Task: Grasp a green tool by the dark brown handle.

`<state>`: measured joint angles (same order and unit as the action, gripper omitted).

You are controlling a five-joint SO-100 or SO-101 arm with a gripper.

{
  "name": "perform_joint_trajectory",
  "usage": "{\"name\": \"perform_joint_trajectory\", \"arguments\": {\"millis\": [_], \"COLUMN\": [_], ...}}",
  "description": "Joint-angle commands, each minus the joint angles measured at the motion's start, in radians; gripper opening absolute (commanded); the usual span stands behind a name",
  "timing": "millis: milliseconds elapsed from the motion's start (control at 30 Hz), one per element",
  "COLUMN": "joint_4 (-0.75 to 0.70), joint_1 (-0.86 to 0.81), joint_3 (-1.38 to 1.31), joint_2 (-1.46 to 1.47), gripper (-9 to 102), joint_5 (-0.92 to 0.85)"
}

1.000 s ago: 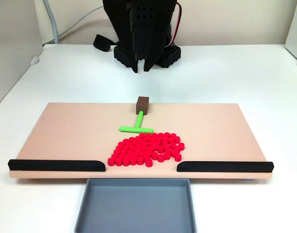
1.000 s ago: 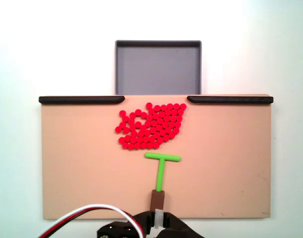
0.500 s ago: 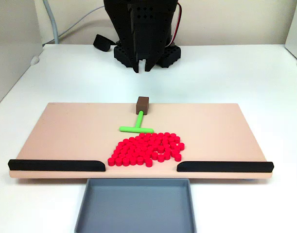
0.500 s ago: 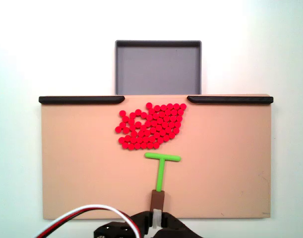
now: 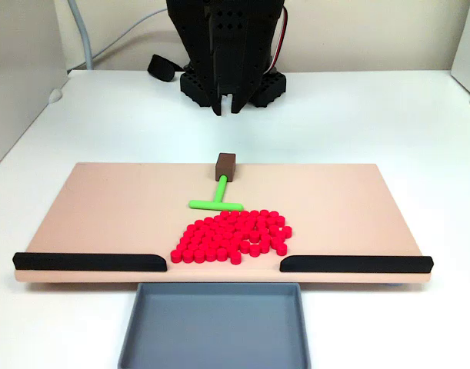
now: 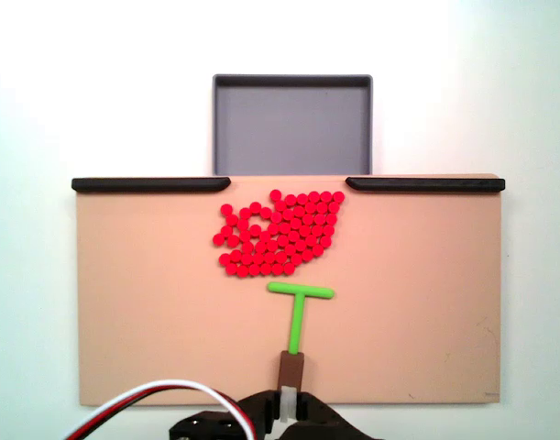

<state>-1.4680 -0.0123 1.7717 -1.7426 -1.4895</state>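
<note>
In both fixed views almost nothing on the board is changing: over the last second the green tool (image 5: 216, 198) and its dark brown handle (image 5: 225, 164) are lying exactly where they were, while the black arm is shifting only slightly, drifting a touch rightward in the front view and sliding slightly left in the frame of the view from above. The gripper (image 5: 225, 110) is hanging behind the board's far edge in the front view, well apart from the handle, and its jaws are standing narrow, with only a thin gap and nothing between them. That is suggesting the approach is barely starting and the grasp is not yet made; the jaws are probably needing to spread before coming down over the block. The tool is resting flat on the tan board (image 6: 133, 312), its handle (image 6: 291, 369) near the arm-side edge, the stem running toward the red pile and the crossbar sitting just short of it. Counting: one green tool, one brown handle, one tan board, two black strips (image 5: 89, 262) along the board's tray-side edge, one grey tray (image 5: 213, 327) on the white table (image 5: 388, 115), and a cluster of red cylinders (image 6: 281, 234), several dozen, too crowded for counting exactly.
</note>
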Motion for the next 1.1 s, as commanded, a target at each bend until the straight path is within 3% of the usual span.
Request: {"name": "perform_joint_trajectory", "arguments": {"millis": [0, 1067], "joint_4": [0.006, -0.005], "joint_1": [0.008, 0.000], "joint_3": [-0.029, -0.017], "joint_2": [-0.002, -0.037], "gripper": [0, 0], "joint_5": [-0.002, 0.011]}}
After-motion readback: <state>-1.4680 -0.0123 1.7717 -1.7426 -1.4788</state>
